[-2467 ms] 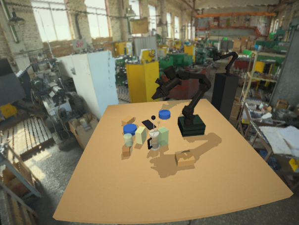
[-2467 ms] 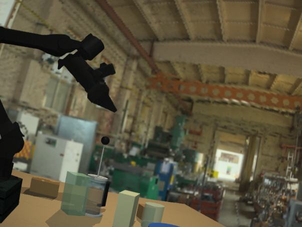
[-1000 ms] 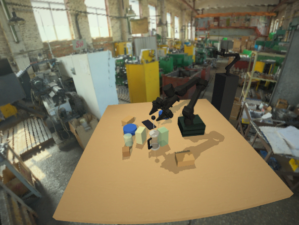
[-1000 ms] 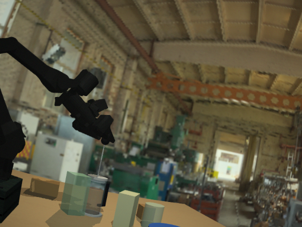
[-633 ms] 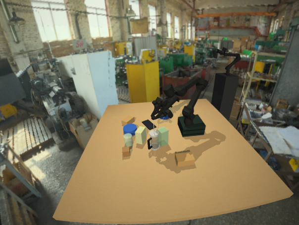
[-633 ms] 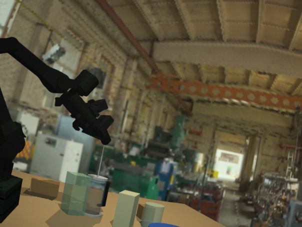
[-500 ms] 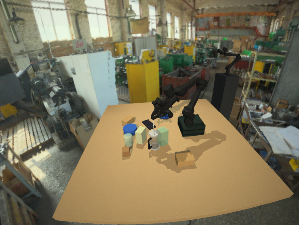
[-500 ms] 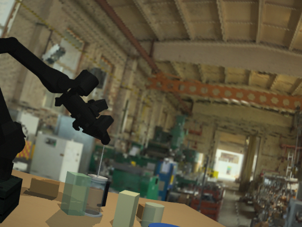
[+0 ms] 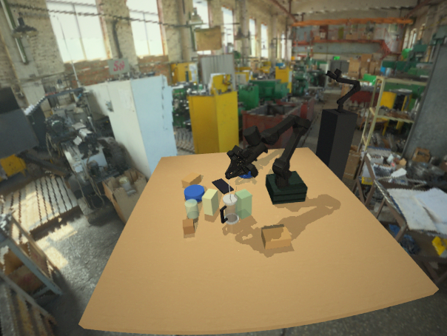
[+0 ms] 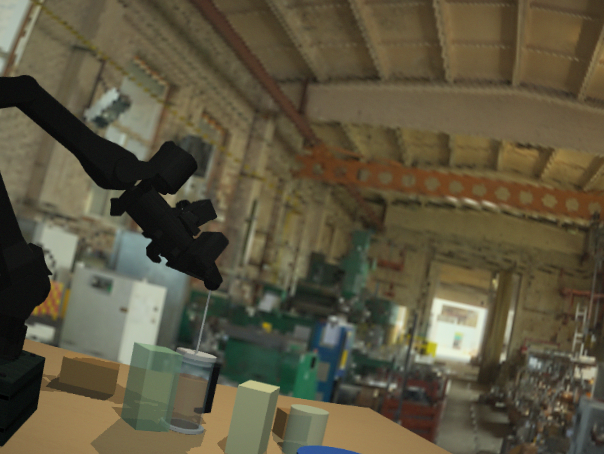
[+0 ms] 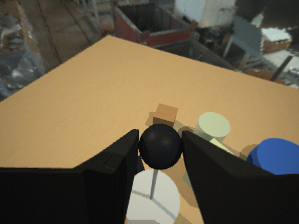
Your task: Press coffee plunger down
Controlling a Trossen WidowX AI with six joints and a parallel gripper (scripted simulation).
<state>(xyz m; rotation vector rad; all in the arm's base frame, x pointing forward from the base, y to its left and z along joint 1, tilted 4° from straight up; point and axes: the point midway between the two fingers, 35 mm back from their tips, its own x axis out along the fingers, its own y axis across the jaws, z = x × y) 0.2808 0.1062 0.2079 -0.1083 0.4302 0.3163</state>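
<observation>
The coffee press (image 9: 231, 209) (image 10: 191, 392) stands upright, with a clear body, a black handle (image 9: 223, 215) (image 10: 212, 389) and a white lid (image 9: 229, 200) (image 11: 159, 203). Its thin plunger rod (image 9: 229, 188) (image 10: 203, 322) (image 11: 154, 185) stands far out above the lid, so the plunger is up. My gripper (image 9: 228, 175) (image 10: 213, 283) (image 11: 159, 136) is shut on the round black plunger knob (image 11: 160, 150), with a finger on each side of it. In the top and exterior views the fingers mostly hide the knob. The gripper slants down to it from the arm's side.
A translucent green block (image 9: 244, 204) (image 10: 150, 389) stands right beside the press. A pale yellow block (image 9: 210, 203) (image 10: 252, 419), a pale green cylinder (image 9: 192, 209) (image 11: 214, 125), a blue disc (image 9: 194, 193) (image 11: 277, 157) and a brown cube (image 9: 188, 226) (image 11: 166, 112) stand on the handle side. A cardboard box (image 9: 277, 237) lies nearby.
</observation>
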